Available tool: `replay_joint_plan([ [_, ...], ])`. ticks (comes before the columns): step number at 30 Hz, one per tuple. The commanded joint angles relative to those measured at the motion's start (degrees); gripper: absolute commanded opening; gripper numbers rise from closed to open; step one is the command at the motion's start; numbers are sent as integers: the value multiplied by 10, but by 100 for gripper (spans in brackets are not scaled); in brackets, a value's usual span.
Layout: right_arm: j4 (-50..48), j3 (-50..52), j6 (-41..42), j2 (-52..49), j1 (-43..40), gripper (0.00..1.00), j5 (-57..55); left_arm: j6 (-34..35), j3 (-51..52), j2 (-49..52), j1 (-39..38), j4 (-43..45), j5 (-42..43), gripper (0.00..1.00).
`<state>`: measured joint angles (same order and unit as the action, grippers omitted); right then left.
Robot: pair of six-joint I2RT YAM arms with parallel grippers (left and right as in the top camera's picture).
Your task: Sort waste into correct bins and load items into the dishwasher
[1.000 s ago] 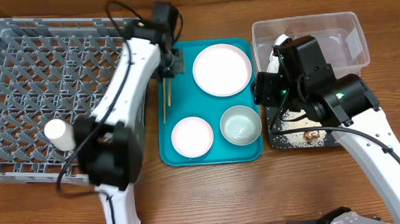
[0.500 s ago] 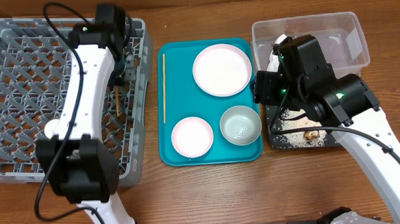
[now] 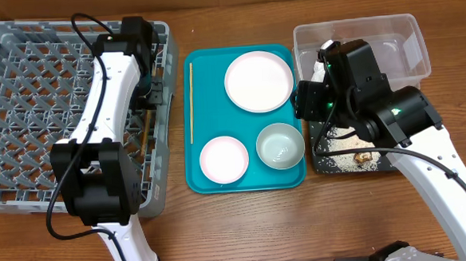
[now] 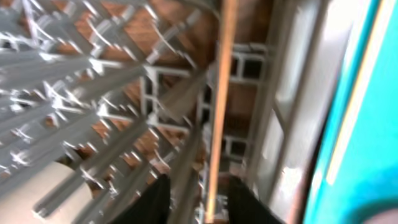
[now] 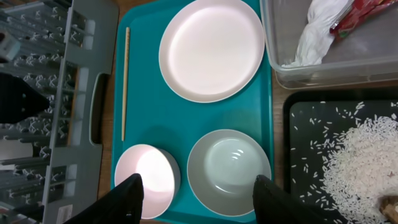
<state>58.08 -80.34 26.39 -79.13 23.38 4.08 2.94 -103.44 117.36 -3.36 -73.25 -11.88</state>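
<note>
Chopstick (image 4: pixel 217 112) between parted left jaws; over rack (image 4: pixel 81 68); right jaws parted, empty

My left gripper (image 4: pixel 200 200) is off the teal tray (image 3: pixel 243 178) and now sits at the dish rack's (image 3: pixel 21 46) right wall. One chopstick (image 3: pixel 145 135) has come along, slanting inside the rack. The other chopstick (image 3: pixel 190 101) now lies alone on the tray.

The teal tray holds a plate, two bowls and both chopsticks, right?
Not quite. Only one chopstick lies on the teal tray, beside the big plate, the small pink bowl and the other bowl; the overhead view shows the other chopstick over at the grey rack.
</note>
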Motion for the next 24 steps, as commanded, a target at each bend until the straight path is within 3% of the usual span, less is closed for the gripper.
replay_joint_plan([
  [1,-3,-11,2,5,0,58,-1,1,-50,-17,-2,-25,60,38],
  [6,-3,-11,2,5,0,58,-1,5,-97,-44,-15,-28,231,40],
  [8,-3,-11,2,5,0,58,-1,12,-96,-45,-32,-16,249,40],
  [15,-3,-11,2,5,0,59,-1,122,-15,-24,-111,96,60,39],
  [19,-3,-11,2,5,0,59,-1,137,21,10,-131,163,44,38],
  [24,-3,-11,3,5,0,59,-1,161,21,56,-133,179,28,34],
])
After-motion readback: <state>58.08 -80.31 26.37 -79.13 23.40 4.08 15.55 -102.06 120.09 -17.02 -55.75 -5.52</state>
